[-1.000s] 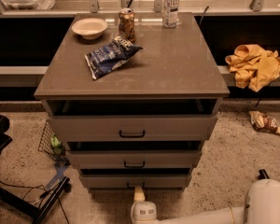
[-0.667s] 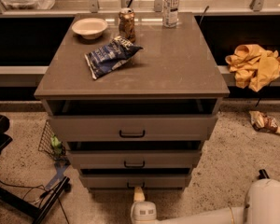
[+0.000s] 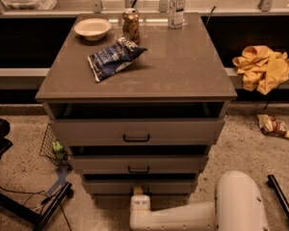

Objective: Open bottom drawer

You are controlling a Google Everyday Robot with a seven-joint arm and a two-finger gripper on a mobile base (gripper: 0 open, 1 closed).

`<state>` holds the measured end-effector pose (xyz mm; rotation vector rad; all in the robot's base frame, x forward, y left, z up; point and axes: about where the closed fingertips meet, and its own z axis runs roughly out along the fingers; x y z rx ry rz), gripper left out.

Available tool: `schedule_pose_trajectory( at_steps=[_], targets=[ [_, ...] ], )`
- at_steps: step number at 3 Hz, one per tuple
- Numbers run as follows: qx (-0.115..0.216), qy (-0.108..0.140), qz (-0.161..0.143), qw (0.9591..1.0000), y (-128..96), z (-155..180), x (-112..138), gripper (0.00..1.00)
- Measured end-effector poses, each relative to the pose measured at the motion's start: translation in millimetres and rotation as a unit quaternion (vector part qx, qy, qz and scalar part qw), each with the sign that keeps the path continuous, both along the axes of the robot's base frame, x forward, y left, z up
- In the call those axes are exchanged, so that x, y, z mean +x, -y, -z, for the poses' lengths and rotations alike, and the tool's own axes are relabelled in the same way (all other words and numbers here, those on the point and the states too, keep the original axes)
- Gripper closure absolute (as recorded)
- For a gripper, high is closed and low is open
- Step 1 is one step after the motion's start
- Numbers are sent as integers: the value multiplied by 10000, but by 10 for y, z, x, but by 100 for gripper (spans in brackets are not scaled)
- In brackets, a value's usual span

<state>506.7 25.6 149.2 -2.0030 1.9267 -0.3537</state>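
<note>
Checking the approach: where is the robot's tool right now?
In the camera view, the tool is low and central, at the flat grey-brown front of the bottom drawer, directly below the middle drawer's black bar handle.

White arm (image 3: 183, 218) extending horizontally leftward from a bulky rounded joint (image 3: 241, 201) at lower right, its gripper (image 3: 138, 191) low at centre, pointing away from the camera.

One camera looks down from high in front of the cabinet (image 3: 86, 131), fairly near, facing its front and top surface (image 3: 183, 66). The claw (image 3: 138, 190) shows low centre, at the bottom drawer (image 3: 168, 186).
</note>
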Motion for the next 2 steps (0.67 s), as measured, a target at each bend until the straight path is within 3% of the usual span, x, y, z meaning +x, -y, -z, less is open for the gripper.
schedule_pose_trajectory(
  at_steps=[1, 2],
  targets=[
    [-18, -9, 23, 10000, 18, 7, 31, 0],
    [-154, -376, -98, 9991, 81, 116, -69, 0]
  ],
)
